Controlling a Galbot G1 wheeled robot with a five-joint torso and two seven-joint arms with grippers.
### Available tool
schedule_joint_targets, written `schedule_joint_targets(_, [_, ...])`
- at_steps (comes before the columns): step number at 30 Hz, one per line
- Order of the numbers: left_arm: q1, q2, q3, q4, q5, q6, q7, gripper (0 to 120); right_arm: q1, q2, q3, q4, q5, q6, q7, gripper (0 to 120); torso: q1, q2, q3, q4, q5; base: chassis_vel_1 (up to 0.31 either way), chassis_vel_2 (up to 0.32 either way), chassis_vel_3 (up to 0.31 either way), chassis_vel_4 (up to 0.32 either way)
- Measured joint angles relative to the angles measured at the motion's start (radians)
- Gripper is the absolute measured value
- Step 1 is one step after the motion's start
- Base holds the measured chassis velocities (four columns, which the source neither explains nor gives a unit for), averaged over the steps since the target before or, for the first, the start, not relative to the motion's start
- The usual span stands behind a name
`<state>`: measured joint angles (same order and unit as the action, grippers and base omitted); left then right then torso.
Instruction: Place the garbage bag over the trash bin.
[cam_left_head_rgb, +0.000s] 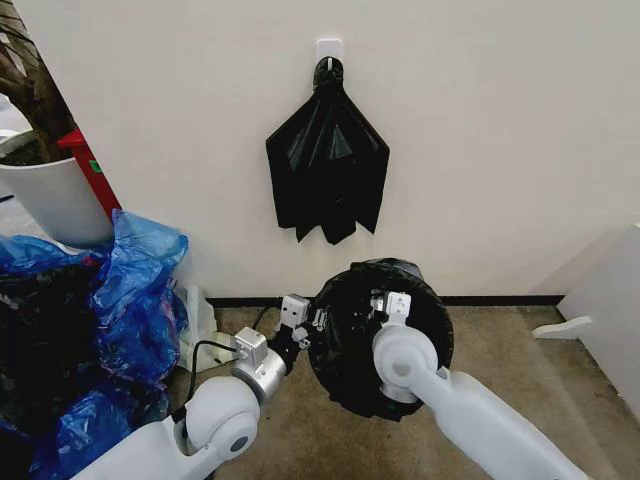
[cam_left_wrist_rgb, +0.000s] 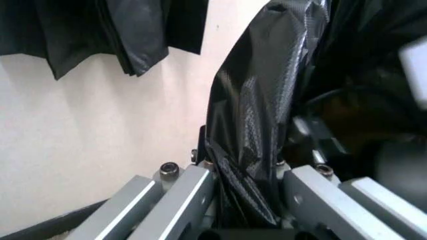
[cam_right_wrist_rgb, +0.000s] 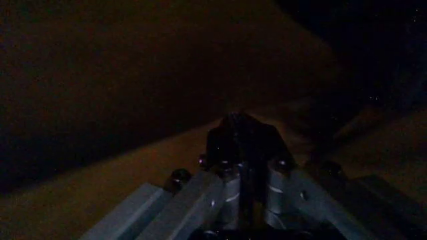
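left gripper clamped on garbage bag rim, 9 o'clock | right gripper inside bag, fingers pinched together, apparently on film

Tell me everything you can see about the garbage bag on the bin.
The garbage bag is thin, glossy black plastic, creased and crinkled. It is spread over the round opening of the trash bin, hiding the bin, which stands on the floor by the wall. The left gripper pinches a fold at its left rim; the left wrist view shows film between the jaws. The right gripper reaches inside it.
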<state>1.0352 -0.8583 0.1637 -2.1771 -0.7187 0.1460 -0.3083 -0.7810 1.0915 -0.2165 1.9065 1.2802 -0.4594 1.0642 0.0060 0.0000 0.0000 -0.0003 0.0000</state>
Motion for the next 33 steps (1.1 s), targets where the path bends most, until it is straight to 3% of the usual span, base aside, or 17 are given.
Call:
schedule_joint_targets(14, [0.008, 0.003, 0.003, -0.022, -0.007, 0.004, 0.011, 1, -0.002, 0.002, 0.028, -0.040, -0.003, -0.003, -0.009, 0, 0.000, 0.000, 0.000, -0.0001, 0.0000, 0.000, 0.000, 0.000, 0.000])
schedule_joint_targets(30, [-0.005, -0.027, -0.002, 0.069, -0.033, 0.009, -0.045, 1, 0.000, -0.038, -0.065, 0.180, 0.045, -0.002, 0.057, 0, 0.000, 0.000, 0.000, 0.0001, -0.0001, 0.000, 0.000, 0.000, 0.000])
schedule_joint_targets(33, [-0.003, -0.032, -0.018, 0.075, -0.086, 0.017, -0.074, 1, -0.011, -0.065, -0.083, 0.248, 0.046, -0.007, 0.065, 0, 0.000, 0.000, 0.000, 0.0002, -0.0001, 0.000, 0.000, 0.000, 0.000])
